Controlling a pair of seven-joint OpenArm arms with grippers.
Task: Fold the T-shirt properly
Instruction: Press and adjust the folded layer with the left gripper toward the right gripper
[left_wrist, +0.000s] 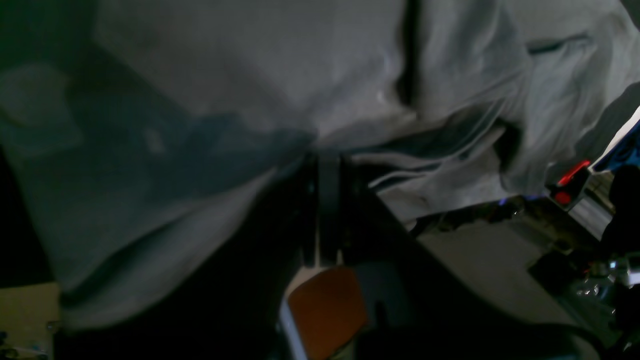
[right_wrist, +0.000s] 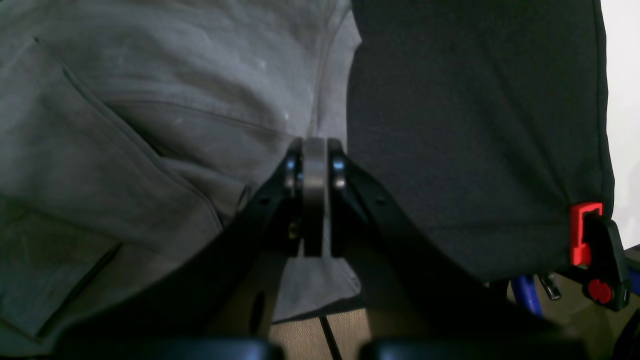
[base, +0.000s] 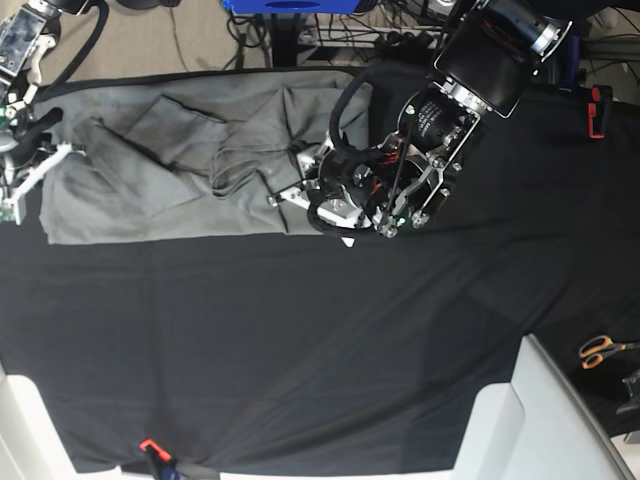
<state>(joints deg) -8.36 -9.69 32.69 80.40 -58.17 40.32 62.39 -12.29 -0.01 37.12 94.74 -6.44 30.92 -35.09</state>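
One light-grey cotton T-shirt (base: 170, 170) lies rumpled across the far side of the black table cloth (base: 300, 340). Two arms work it: the left gripper (base: 285, 197) is shut and empty, moving above its bunched edge; the right gripper (right_wrist: 314, 155) is shut and empty, still above the cloth's opposite end.
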